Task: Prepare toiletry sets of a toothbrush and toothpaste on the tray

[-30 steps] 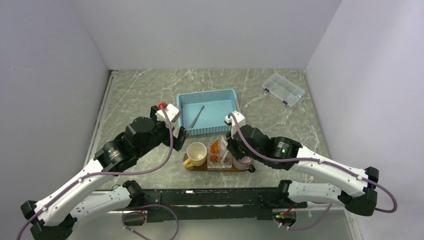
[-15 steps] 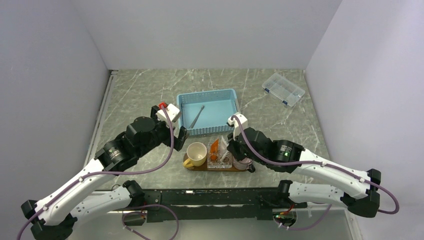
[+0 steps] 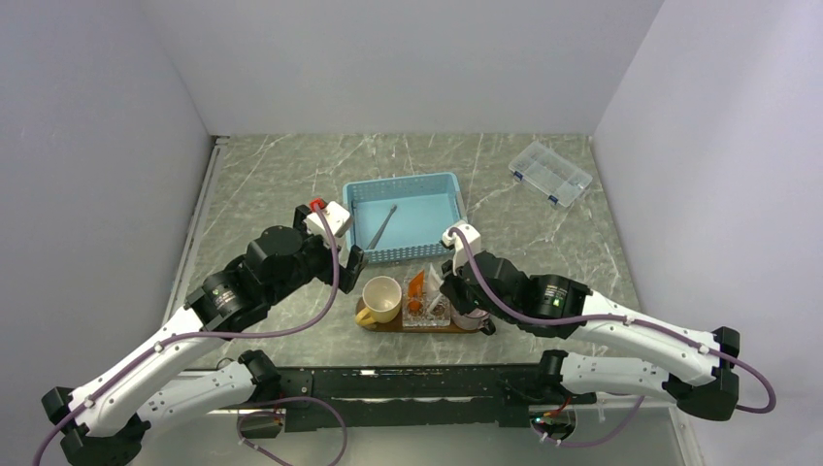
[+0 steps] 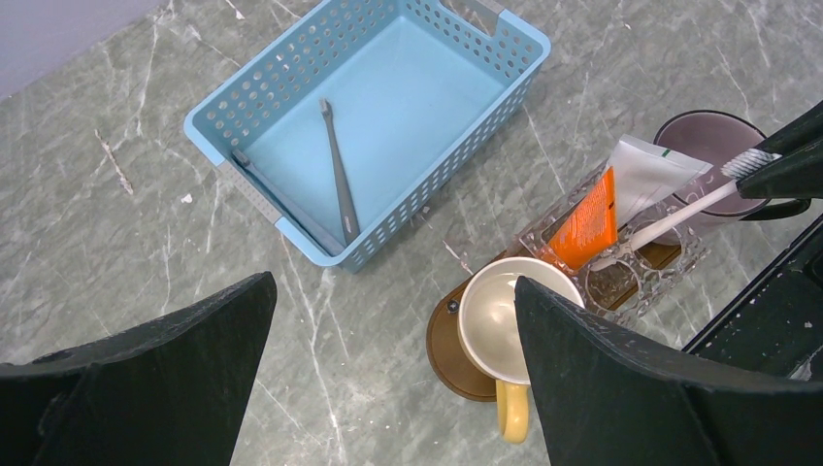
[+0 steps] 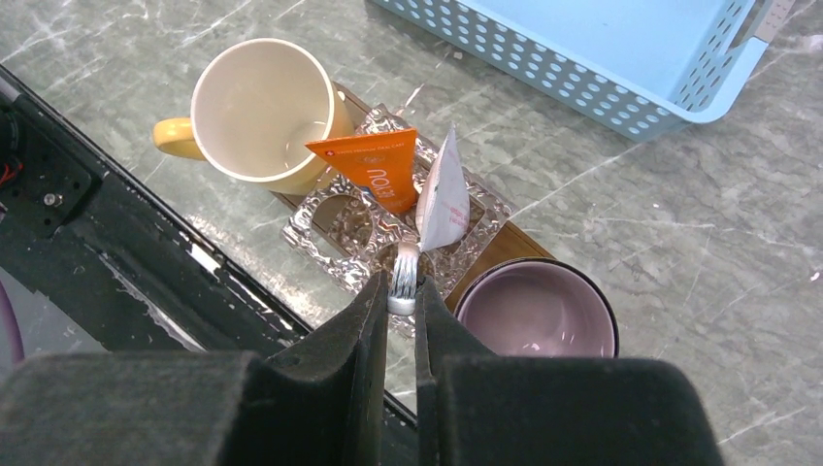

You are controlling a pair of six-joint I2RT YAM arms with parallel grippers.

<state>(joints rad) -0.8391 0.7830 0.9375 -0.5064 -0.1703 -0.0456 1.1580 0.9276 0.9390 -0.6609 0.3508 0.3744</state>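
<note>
One white toothbrush (image 5: 404,274) is clenched in my right fingers (image 5: 364,325), its handle down in the clear holder (image 5: 335,228) on the tray (image 5: 505,248). Next I should ease it in and let go. My left fingers (image 4: 165,349) hang spread near the basket (image 4: 252,97), where the grey toothbrush (image 4: 337,175) lies.

You are receiving bright, even light from overhead in all three views. The counter (image 3: 291,184) is showing only faint, soft shadows beside the objects. In both wrist views the near jaws are rendering dark and slightly soft, while the counter beyond is reading sharp.
</note>
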